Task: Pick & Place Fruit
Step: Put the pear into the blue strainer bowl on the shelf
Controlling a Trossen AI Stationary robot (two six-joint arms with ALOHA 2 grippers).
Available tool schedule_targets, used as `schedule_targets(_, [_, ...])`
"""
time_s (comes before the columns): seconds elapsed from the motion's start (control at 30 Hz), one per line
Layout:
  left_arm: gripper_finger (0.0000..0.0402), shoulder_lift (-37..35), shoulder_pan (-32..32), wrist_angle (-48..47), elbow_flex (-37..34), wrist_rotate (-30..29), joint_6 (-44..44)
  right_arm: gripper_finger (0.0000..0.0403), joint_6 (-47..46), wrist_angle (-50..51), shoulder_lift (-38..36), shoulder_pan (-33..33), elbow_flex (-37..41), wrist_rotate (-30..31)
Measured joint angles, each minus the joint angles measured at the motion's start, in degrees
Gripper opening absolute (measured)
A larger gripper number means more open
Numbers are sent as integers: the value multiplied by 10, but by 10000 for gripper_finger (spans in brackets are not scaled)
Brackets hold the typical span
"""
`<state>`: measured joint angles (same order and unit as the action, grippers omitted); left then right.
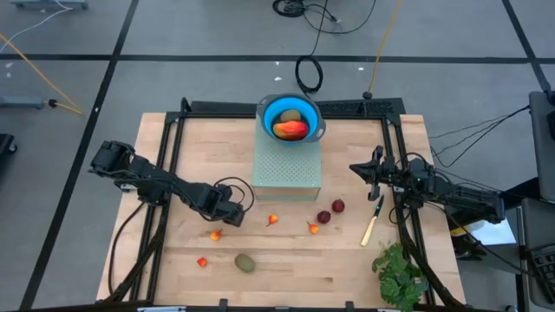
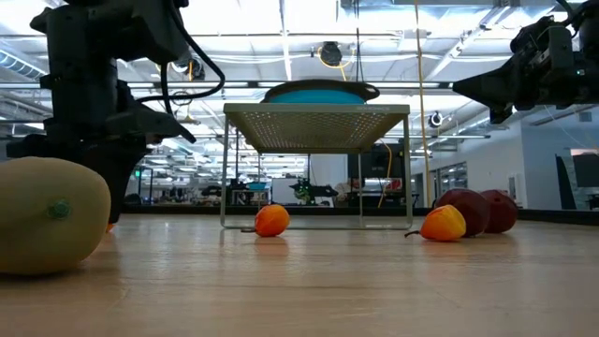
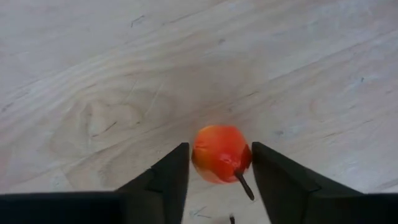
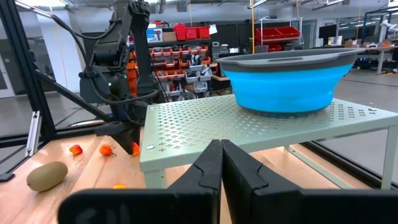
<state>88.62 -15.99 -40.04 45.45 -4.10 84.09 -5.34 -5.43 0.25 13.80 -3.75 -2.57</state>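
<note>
Bowl [image 1: 291,120] on perforated stand [image 1: 287,170] at table's [image 1: 347,269] far middle; small fruits [image 1: 272,220] scattered before stand; knife [image 1: 373,221], leafy bunch [image 1: 399,276] right.

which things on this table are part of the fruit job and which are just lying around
Job: small orange fruit between left gripper fingers; three more; two dark red fruits; brownish-green oval; blue bowl.
Lying about: knife; leafy bunch.

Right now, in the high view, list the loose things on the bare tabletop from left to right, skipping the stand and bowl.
Small orange fruit → orange fruit → kiwi → orange fruit → orange fruit → dark red fruit → dark red fruit → knife → leafy bunch.
</note>
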Motion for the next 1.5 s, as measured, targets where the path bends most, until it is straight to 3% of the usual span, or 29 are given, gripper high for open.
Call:
schedule_targets(0.23, [112, 0, 0, 8, 0, 0, 0, 0, 0, 0, 0, 0, 0, 0])
schedule_targets(0.6, [117, -1, 0, 9, 0, 5, 7, 0, 0, 0, 0, 0, 0, 0])
schedule_targets(0.8, [117, -8, 12, 8, 0, 68, 4, 0, 0, 1, 0, 0, 0, 0])
schedule_targets(1.03, [117, -67, 32, 11, 1, 136, -1, 0, 0, 1, 0, 0, 0, 0])
schedule_targets(1.2, [118, -130, 46, 34, 1, 144, 4, 0, 0, 1, 0, 0, 0, 0])
schedule_targets(1.5, [118, -210, 59, 155, 1, 140, -30, 0, 0, 1, 0, 0, 0, -2])
